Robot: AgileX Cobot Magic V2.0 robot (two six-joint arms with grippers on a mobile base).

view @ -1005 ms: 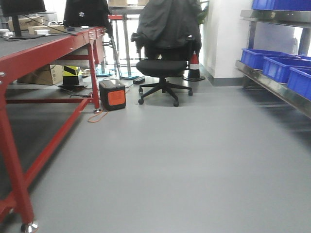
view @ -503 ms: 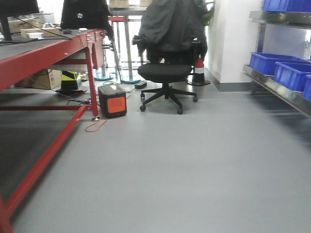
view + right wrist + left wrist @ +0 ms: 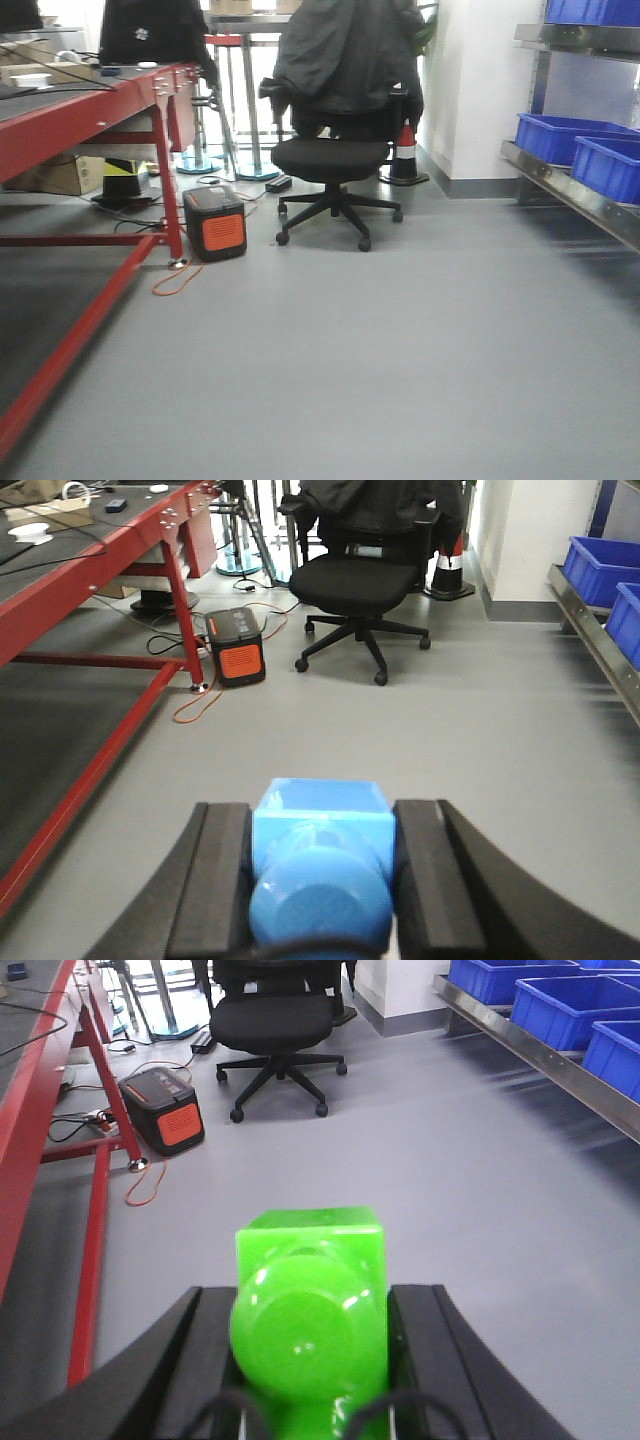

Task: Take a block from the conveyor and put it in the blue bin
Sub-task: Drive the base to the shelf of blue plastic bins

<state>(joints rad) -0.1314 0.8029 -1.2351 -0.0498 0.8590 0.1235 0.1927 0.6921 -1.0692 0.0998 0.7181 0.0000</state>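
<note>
Right wrist-mounted camera looks straight along my right pincer (image 3: pixel 322 875), whose two black fingers (image 3: pixel 225 870) are clamped on the block (image 3: pixel 320 825). Its flat cube sides sit against them and the domed stud faces the lens. My left pincer (image 3: pixel 312 1350) is likewise closed, on a green block (image 3: pixel 310 1270) of the same form. I judge the blue one light and rigid, a glossy plastic that will not crush but could slide or twist if squeezed off-centre. The flat opposite faces of the cube are the place to hold it, never the round stud, and that is where I have it. Beyond my fingers lies bare grey floor (image 3: pixel 400 740). The conveyor (image 3: pixel 95 575), with its red frame, runs along the left, well apart from the block. An office chair (image 3: pixel 360 585) stands ahead, and the blue bins (image 3: pixel 598 565) sit on a metal shelf (image 3: pixel 590 630) to the right, none yet beneath my grip.
</note>
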